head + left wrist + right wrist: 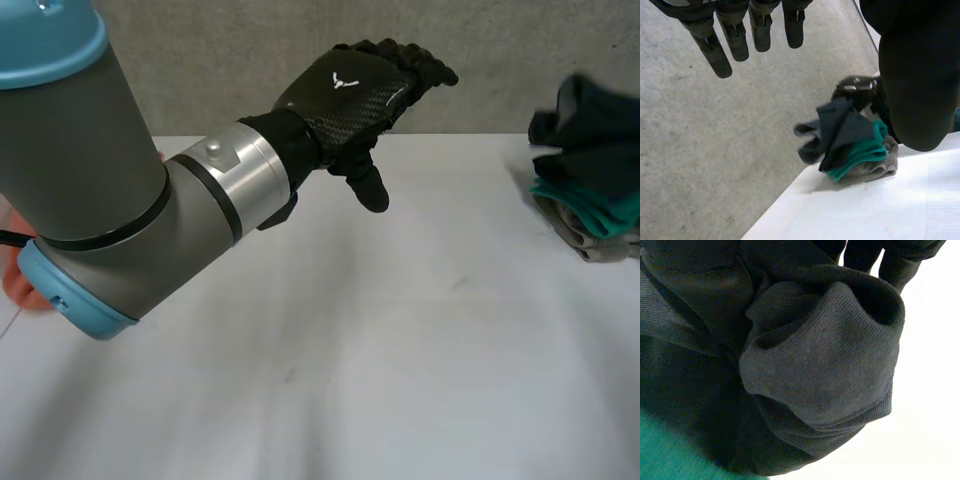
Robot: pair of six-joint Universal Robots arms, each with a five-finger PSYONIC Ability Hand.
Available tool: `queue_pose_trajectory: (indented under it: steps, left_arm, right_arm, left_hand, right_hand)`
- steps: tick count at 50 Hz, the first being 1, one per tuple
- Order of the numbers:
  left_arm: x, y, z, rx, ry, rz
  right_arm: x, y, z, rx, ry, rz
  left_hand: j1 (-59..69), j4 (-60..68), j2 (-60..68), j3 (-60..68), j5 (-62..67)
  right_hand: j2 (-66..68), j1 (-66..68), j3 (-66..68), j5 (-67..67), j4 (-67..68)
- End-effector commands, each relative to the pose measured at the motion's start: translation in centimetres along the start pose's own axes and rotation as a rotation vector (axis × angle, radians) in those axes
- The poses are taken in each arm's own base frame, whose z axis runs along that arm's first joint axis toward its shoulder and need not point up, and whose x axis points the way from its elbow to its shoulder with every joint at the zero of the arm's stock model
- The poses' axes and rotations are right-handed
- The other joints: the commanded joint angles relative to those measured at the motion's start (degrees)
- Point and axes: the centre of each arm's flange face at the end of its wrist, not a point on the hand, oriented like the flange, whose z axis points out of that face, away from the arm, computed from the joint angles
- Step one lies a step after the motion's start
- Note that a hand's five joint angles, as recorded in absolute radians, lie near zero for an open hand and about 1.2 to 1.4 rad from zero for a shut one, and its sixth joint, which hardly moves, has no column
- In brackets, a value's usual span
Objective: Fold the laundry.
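The left hand (350,90) is hovering above the white desk (400,380), its fingers (735,35) hanging straight and relaxed, holding nothing; the laundry pile (590,200) — dark grey cloth (830,370) over teal cloth (860,157) and a beige piece (875,172) — is sitting at the desk's edge on the robot's right; the right hand (862,251) is lying right against the dark grey cloth, though whether it is gripping I cannot tell.

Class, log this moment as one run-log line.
left hand: open, raised | right hand: fingers holding dark cloth atop pile | folding: not begun
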Motion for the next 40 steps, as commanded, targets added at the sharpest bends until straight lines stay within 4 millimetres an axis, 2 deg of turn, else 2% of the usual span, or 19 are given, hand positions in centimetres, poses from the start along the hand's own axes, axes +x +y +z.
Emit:
queue_pose_trajectory:
  steps: [1,3,7,8,9,15,16,20,24,28,30,33,35,36,38,40]
  left_arm:
    - [0.3,1.1,-0.1,-0.033,0.008,-0.014]
    - [0.5,1.3,-0.1,-0.036,0.012,-0.015]
    - [0.8,1.2,-0.1,-0.035,0.02,-0.014]
    - [0.8,1.2,-0.1,-0.035,0.021,-0.014]
    - [0.9,1.1,-0.1,-0.033,0.022,-0.013]
    - [1.0,0.9,-0.2,-0.027,0.024,-0.016]
    - [1.2,0.9,-0.2,-0.028,0.028,-0.017]
    - [1.9,0.5,-0.4,-0.022,0.042,-0.016]
    - [2.4,0.3,-0.5,-0.018,0.056,-0.017]
    - [2.5,-0.2,-0.7,-0.007,0.057,-0.014]
    - [2.4,-0.7,-0.7,0.009,0.054,-0.016]
    - [2.3,-1.6,-0.8,0.035,0.051,-0.029]
    - [2.1,-2.9,-0.8,0.079,0.044,-0.038]
    - [2.0,-3.4,-0.8,0.094,0.041,-0.04]
    - [1.3,-4.9,-0.7,0.143,0.012,-0.043]
    - [0.8,-5.7,-0.8,0.166,-0.023,-0.042]
  right_arm:
    - [0.1,7.5,-2.5,-0.106,-0.014,0.069]
    - [1.0,8.2,-3.2,-0.122,-0.002,0.056]
    - [1.3,7.8,-3.7,-0.126,-0.011,0.013]
    - [1.4,7.6,-3.7,-0.129,-0.004,0.004]
    - [1.5,6.5,-3.7,-0.123,0.002,-0.016]
    - [2.7,1.0,-3.6,-0.099,0.086,-0.034]
    - [2.7,-0.4,-3.8,-0.097,0.102,-0.018]
    - [2.7,-3.7,-4.6,-0.095,0.121,0.014]
    - [2.5,-4.9,-5.7,-0.151,0.143,0.053]
    - [4.8,-5.4,-7.8,-0.278,0.265,0.06]
    - [5.9,-7.2,-8.5,-0.333,0.324,-0.018]
    - [6.3,-8.9,-8.7,-0.384,0.362,-0.171]
    - [6.6,-9.4,-8.6,-0.389,0.396,-0.246]
    - [6.2,-9.6,-8.4,-0.384,0.397,-0.267]
    - [3.1,-11.6,-6.2,-0.293,0.352,-0.285]
    - [0.2,-13.4,-5.0,-0.215,0.302,-0.281]
  left_hand:
    - [-0.27,-0.56,0.16,0.71,-1.77]
    - [-0.27,-0.56,0.16,0.71,-1.77]
    - [-0.11,-0.39,0.32,0.87,-1.6]
    - [-0.11,-0.39,0.32,0.87,-1.6]
    - [-0.11,-0.39,0.32,0.87,-1.6]
    - [-0.11,-0.39,0.32,0.87,-1.6]
    - [-0.11,-0.39,0.32,0.87,-1.6]
    - [-0.11,-0.39,0.32,0.87,-1.6]
    - [-0.11,-0.39,0.32,0.87,-1.6]
    - [-0.11,-0.39,0.32,0.87,-1.6]
    - [-0.11,-0.39,0.32,0.87,-1.6]
    - [-0.11,-0.39,0.32,0.87,-1.6]
    - [-0.11,-0.39,0.32,0.87,-1.6]
    - [0.06,-0.23,0.49,1.04,-1.43]
    - [0.23,-0.06,0.66,1.21,-1.27]
    - [0.23,-0.06,0.66,1.21,-1.26]
  right_hand:
    - [14.46,22.0,13.27,17.59,11.64]
    - [14.46,22.0,13.27,17.59,11.64]
    - [13.02,20.56,11.83,16.15,10.2]
    - [-13.64,-6.1,-14.82,-10.51,-16.46]
    - [-55.54,-48.0,-56.73,-52.41,-58.36]
    - [-55.54,-48.0,-56.73,-52.41,-58.36]
    - [-55.54,-48.0,-56.73,-52.41,-58.36]
    - [-55.54,-48.0,-56.73,-52.41,-58.36]
    - [-55.54,-48.0,-56.73,-52.41,-58.36]
    - [-55.54,-48.0,-56.73,-52.41,-58.36]
    - [-55.54,-48.0,-56.73,-52.41,-58.36]
    - [-55.54,-48.0,-56.73,-52.41,-58.36]
    - [-55.54,-48.0,-56.73,-52.41,-58.36]
    - [-55.54,-48.0,-56.73,-52.41,-58.36]
    - [-55.54,-48.0,-56.73,-52.41,-58.36]
    - [-55.54,-48.0,-56.73,-52.41,-58.36]
